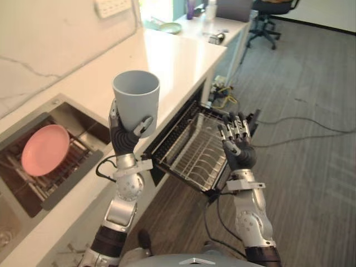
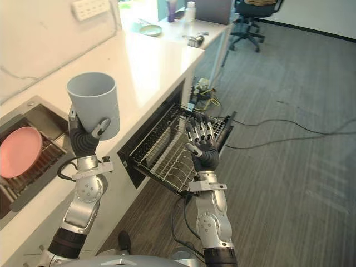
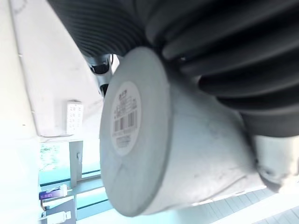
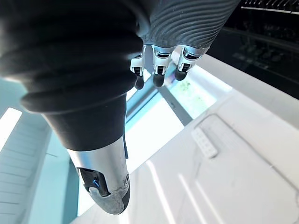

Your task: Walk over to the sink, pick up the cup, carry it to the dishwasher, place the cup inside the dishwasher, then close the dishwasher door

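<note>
A pale grey cup (image 1: 137,96) is held upright above the counter edge, with my left hand (image 1: 123,134) curled round its lower half. Its labelled base (image 3: 122,121) fills the left wrist view. To the right, the dishwasher's wire rack (image 1: 192,146) is pulled out over the floor on the lowered door. My right hand (image 1: 238,143) is raised over the rack's right edge, fingers straight and empty; its fingers (image 4: 159,70) also show in the right wrist view.
A sink (image 1: 94,130) on the left holds a pink plate (image 1: 45,149) on a rack. The white counter (image 1: 167,55) runs back to a desk with a green plate (image 1: 169,27) and bottles. An office chair (image 1: 270,16) stands behind. Cables (image 1: 300,125) cross the grey floor.
</note>
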Controlling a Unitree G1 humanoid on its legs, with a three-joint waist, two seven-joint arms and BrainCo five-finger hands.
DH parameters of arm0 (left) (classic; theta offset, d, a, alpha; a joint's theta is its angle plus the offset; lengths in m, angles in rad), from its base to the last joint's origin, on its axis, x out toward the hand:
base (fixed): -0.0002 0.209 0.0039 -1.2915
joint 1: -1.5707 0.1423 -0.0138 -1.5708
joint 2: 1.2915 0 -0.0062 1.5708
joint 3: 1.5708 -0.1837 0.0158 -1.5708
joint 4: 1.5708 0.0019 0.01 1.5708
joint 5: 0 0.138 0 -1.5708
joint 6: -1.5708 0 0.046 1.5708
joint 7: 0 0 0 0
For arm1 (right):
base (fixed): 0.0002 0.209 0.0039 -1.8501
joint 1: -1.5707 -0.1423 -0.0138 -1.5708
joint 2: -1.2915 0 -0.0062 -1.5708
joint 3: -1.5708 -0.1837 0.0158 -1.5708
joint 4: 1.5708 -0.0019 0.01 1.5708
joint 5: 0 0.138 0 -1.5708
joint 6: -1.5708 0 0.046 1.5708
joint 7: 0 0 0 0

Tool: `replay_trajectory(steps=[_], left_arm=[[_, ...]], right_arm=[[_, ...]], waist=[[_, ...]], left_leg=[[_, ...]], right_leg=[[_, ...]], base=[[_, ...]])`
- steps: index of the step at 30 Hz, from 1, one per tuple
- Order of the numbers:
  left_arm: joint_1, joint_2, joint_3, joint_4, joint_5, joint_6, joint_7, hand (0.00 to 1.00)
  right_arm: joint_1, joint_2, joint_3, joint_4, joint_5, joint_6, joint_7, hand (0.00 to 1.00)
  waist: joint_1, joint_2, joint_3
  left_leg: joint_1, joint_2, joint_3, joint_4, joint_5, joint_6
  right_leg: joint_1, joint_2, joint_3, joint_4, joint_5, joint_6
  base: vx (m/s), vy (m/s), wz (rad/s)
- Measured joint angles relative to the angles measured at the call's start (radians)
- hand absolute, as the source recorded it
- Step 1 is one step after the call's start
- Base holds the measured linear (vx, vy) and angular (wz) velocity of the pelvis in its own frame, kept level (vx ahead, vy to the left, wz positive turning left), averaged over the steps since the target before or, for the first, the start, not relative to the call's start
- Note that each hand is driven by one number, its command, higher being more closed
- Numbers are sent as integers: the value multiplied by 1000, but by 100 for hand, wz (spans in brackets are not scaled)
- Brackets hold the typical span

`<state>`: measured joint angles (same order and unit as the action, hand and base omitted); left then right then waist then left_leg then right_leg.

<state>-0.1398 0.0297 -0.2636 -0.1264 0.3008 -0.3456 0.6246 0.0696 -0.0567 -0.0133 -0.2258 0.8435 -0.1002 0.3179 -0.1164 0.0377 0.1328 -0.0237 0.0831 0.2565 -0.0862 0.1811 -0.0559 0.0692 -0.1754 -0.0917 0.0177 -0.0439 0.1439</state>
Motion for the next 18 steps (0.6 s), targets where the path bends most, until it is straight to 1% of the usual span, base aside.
replay_trajectory(steps=[1, 2, 4, 7, 9, 11, 12, 13, 14, 15, 16, 17, 18], left_arm=[[-20, 0, -16, 16, 63, 13, 13, 100], [-30, 0, -24, 24, 94, 21, 18, 100], [-46, -1, -48, 34, 181, 53, 28, 100], [-46, 0, -69, 39, 319, 85, 54, 100], [-47, 1, -84, 46, 377, 112, 73, 100], [-48, 1, -104, 72, 435, 147, 107, 100], [-48, 1, -105, 75, 449, 156, 119, 100], [-48, 1, -107, 76, 467, 178, 149, 100], [-48, 1, -107, 77, 482, 201, 190, 100], [-48, 1, -108, 77, 487, 207, 200, 100], [-48, 1, -107, 77, 500, 221, 233, 100], [-49, 1, -107, 78, 519, 226, 264, 100], [-49, 1, -105, 78, 529, 227, 274, 100]], right_arm=[[0, -14, 0, 0, 36, 34, 30, 0], [0, -17, 1, 0, 48, 53, 46, 0], [-1, -40, 12, -3, 68, 103, 99, 0], [-1, -49, 32, -31, 103, 143, 119, 0], [-3, -59, 55, -51, 122, 150, 119, 0], [-6, -62, 87, -54, 138, 150, 111, 0], [-9, -61, 93, -56, 139, 151, 108, 0], [-16, -60, 102, -59, 140, 149, 92, 0], [-28, -61, 119, -64, 136, 128, 59, 0], [-30, -61, 123, -65, 134, 120, 49, 0], [-39, -60, 129, -70, 132, 92, 20, 0], [-49, -59, 129, -73, 133, 69, -7, 0], [-55, -58, 129, -73, 134, 58, -20, 0]], waist=[[-3, 0, 0], [-3, 0, 0], [-2, 0, -1], [0, 0, -1], [3, -3, -9], [8, -10, -25], [8, -12, -27], [8, -14, -28], [9, -17, -30], [9, -17, -30], [10, -18, -31], [11, -19, -32], [14, -19, -33]], left_leg=[[4, 1, 6, 0, 0, 0], [5, 1, 8, 0, 0, 0], [8, 5, 16, 0, 1, 0], [7, 7, 18, -1, 1, -3], [7, 7, 19, -1, 1, -3], [6, 8, 19, -1, 2, -2], [6, 8, 18, -1, 3, -2], [4, 8, 18, -1, 3, -1], [1, 8, 16, -1, 5, -1], [0, 8, 16, -1, 6, -1], [-4, 8, 11, -1, 8, -1], [-10, 8, 2, -1, 11, 0], [-12, 8, -2, -1, 13, 0]], right_leg=[[0, 0, 1, -2, 3, 0], [0, 0, 2, -2, 4, -1], [-1, 0, 2, -6, 7, -6], [-3, 0, -3, -8, 10, -9], [-5, 0, -4, -8, 10, -10], [-5, 0, -5, -8, 10, -10], [-5, 0, -6, -8, 11, -10], [-6, 0, -7, -8, 11, -10], [-8, 0, -9, -8, 11, -9], [-8, 0, -10, -8, 11, -9], [-9, 0, -17, -8, 11, -9], [-9, -1, -31, -8, 12, -8], [-8, -1, -34, -7, 12, -8]], base=[[-51, 8, -23], [-53, 9, -14], [-44, 10, -12], [-30, 6, -6], [-8, 2, -2], [0, 0, 0], [0, 0, 0], [0, 0, 0], [5, -3, 3], [3, -1, 8], [0, -3, 15], [-1, -5, 17], [-1, -5, 15]])
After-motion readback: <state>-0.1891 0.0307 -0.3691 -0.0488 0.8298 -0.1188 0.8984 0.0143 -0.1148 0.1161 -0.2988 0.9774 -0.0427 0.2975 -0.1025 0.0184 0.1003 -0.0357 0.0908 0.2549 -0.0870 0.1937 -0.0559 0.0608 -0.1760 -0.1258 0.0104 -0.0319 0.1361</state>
